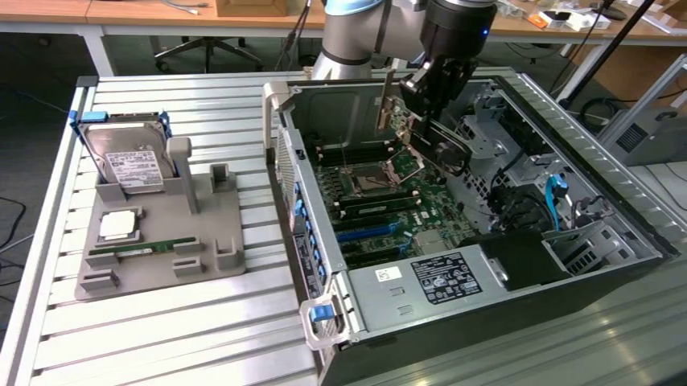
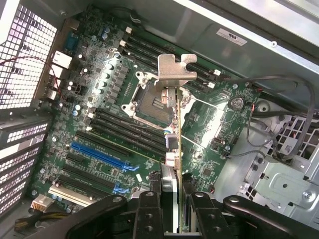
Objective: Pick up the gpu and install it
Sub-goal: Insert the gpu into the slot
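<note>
**Arm (image 1: 355,32):** reaching down from the far side into the open case (image 1: 322,108), with the wrist tilting toward the exterior view's left.

**Gripper (image 1: 419,95):** hanging inside the case above the far part of the motherboard (image 1: 403,205). Its fingers (image 2: 149,211) are clamping the gpu (image 1: 401,119) from both faces.

**Gpu:** riding edge-on in the grip and hanging clear of the board. In the wrist view its silver bracket (image 2: 175,70) is showing over the CPU socket (image 2: 152,99). The blue slots (image 2: 99,157) are lying nearer than the card and apart from it.

**Surface:** the case is lying on its side on a slatted metal table (image 1: 161,338), taking up the exterior view's right. On the exterior view's left a grey fixture (image 1: 220,241) is carrying three parts:
- a hard drive (image 1: 129,161), standing upright at the far end
- a CPU (image 1: 116,227), lying flat nearer
- a RAM stick (image 1: 145,248), lying just beside the CPU

**Room:** wooden desks (image 1: 43,10) and an office chair (image 1: 204,50) are standing far behind the table.
</note>
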